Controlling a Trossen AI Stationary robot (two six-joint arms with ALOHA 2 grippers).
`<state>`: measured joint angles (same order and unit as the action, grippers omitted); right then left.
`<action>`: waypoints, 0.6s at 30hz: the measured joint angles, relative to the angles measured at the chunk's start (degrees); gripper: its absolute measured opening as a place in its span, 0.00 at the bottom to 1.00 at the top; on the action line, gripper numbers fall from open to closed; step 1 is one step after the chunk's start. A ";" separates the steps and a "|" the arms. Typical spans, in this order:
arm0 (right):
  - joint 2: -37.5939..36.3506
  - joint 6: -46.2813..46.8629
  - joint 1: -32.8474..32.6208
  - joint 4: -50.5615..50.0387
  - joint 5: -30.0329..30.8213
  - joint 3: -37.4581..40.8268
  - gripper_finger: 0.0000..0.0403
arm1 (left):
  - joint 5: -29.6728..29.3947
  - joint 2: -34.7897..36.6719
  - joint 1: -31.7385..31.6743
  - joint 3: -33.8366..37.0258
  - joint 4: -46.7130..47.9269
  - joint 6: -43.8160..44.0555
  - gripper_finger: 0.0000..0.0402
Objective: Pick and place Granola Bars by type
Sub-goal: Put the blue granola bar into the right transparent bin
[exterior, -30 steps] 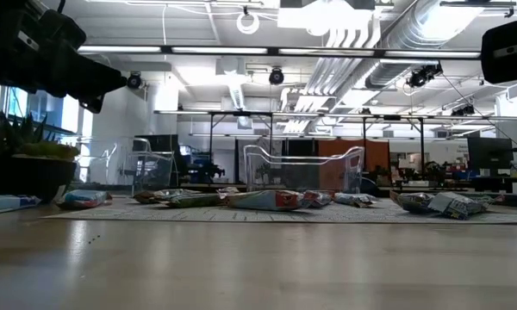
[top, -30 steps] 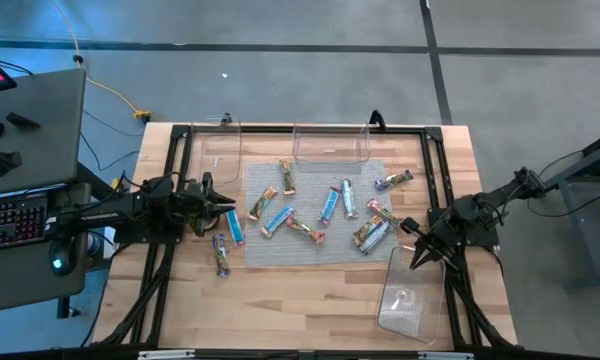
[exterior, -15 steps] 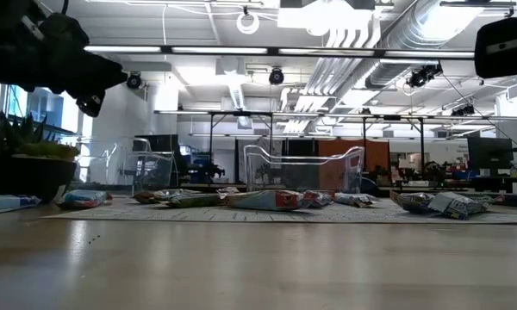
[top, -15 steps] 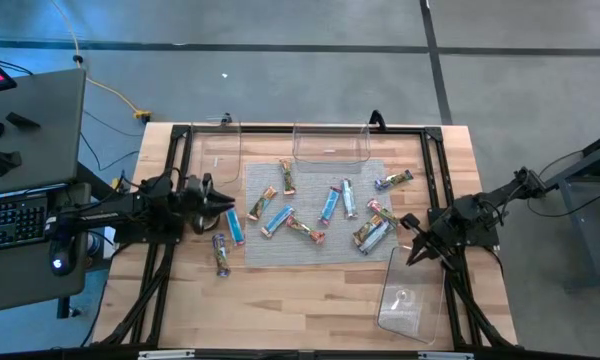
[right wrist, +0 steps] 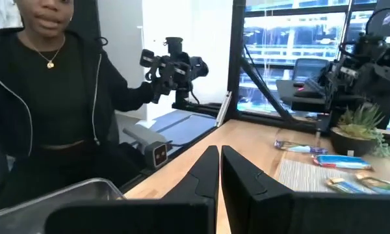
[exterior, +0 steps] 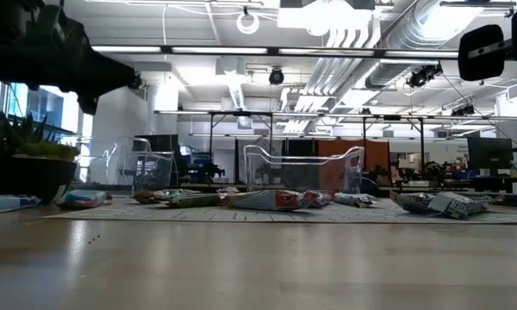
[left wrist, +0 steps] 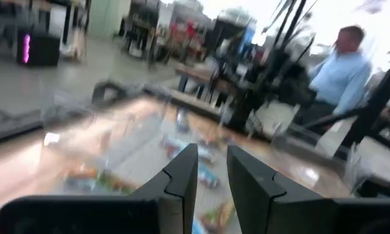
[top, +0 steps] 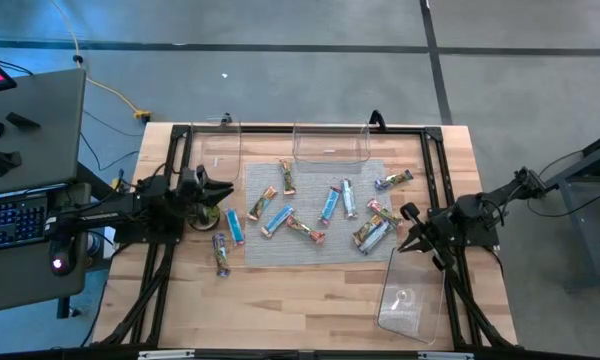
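Observation:
Several granola bars in shiny blue, brown/orange, purple/silver and green/red wrappers lie flat and scattered on a grey mat (top: 310, 255). One blue bar (top: 237, 228) lies at the mat's left edge, and another bar (top: 220, 253) lies on the bare wood beside it. My left gripper (top: 225, 190) (left wrist: 211, 170) hovers above the mat's left edge with a narrow gap between its fingers, holding nothing. My right gripper (top: 408, 215) (right wrist: 219, 162) hovers off the mat's right edge, shut and empty.
A clear bin (top: 330, 146) stands at the mat's far edge, a second (top: 220, 152) at the far left, and a third (top: 410, 295) lies near the table's near right corner. A small potted plant (exterior: 21, 159) sits at the left. A person (right wrist: 52, 97) stands beyond the table.
My left gripper has risen and swung a little toward the far edge, away from the blue bar below it. My right gripper has lifted and swung from pointing toward the near edge to pointing toward the mat's right side. The bars have not moved.

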<state>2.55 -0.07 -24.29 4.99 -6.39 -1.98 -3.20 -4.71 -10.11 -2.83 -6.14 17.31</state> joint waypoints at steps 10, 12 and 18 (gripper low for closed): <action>0.00 -10.86 0.00 11.65 17.96 0.00 0.00 | -1.25 -0.05 0.00 0.00 -5.88 -4.49 0.20; 0.00 -10.45 0.00 13.04 21.63 0.00 0.00 | -1.73 -0.07 0.00 0.00 -5.67 -4.60 0.20; 0.00 -14.03 0.00 13.82 25.23 0.00 0.00 | -1.90 -0.07 0.00 0.00 -4.07 -4.60 0.20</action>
<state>2.55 -14.10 -24.29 18.80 18.83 -1.98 -5.10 -4.78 -10.11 -2.83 -10.21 12.71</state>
